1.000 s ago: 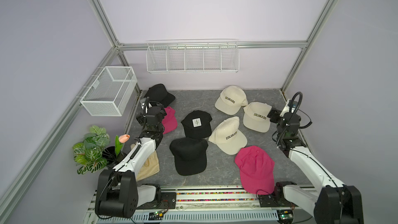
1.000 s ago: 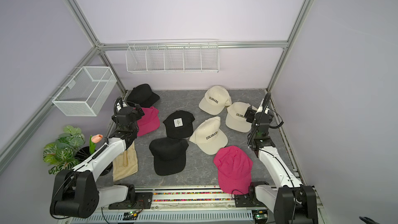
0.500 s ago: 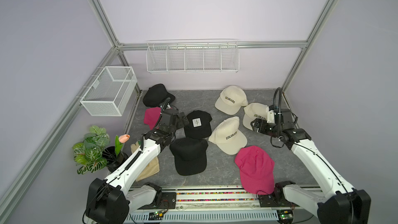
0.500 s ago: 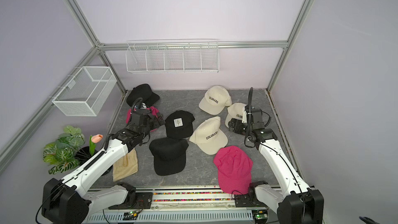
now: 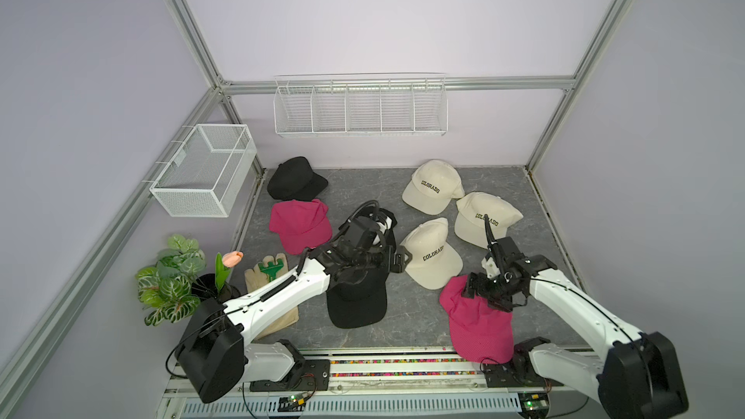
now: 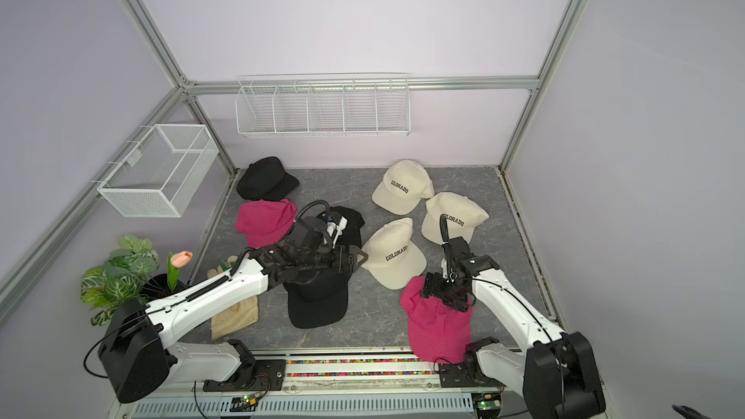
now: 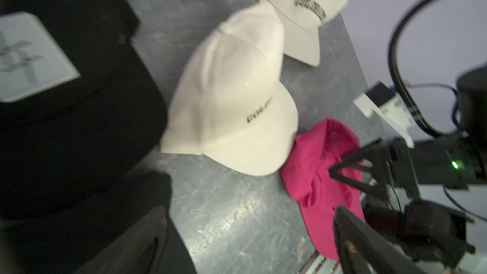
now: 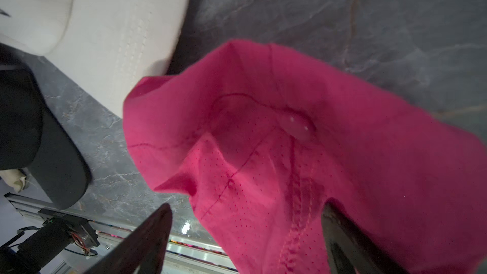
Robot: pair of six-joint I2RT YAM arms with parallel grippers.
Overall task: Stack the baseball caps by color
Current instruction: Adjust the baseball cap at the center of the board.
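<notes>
Both top views show the caps spread over the grey mat. A black cap [image 5: 296, 179] and a pink cap [image 5: 300, 221] lie at the back left. Three cream COLORADO caps [image 5: 433, 187] [image 5: 485, 217] [image 5: 431, 253] sit right of centre. My left gripper [image 5: 397, 262] hangs open above a plain black cap [image 5: 356, 300]. Its arm covers most of the patch cap [image 7: 39, 56]. My right gripper [image 8: 245, 238] is open and low over the front pink cap [image 8: 303, 154], with a finger either side of its crown fabric.
A beige glove [image 5: 274, 276] lies at the front left beside a potted plant [image 5: 173, 280]. Wire baskets hang on the left wall [image 5: 205, 169] and the back wall [image 5: 358, 106]. A rail [image 5: 403, 364] runs along the front edge.
My left arm swung from the back-left pink cap rightward to above the middle black caps. My right arm moved from beside the cream caps forward and down onto the front pink cap.
</notes>
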